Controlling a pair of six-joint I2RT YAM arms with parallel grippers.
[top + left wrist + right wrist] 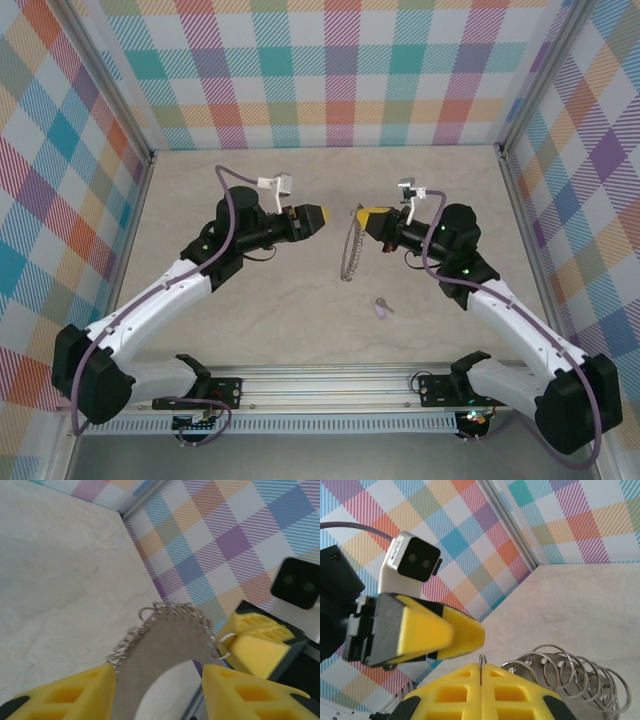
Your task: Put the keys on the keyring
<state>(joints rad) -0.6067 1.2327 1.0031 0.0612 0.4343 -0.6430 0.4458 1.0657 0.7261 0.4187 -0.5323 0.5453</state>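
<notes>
Yellow-fingered right gripper (481, 672) sits closest to me, pinched tight on the large grey metal keyring (349, 250) of wire loops. My left gripper (158, 675) faces that keyring, fingers spread. Near the keyring's free end, untouching, lies the tiny lilac-headed silver key (381, 308).

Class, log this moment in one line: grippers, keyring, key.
left gripper open, facing keyring | right gripper shut on keyring | key on table, apart from keyring
</notes>
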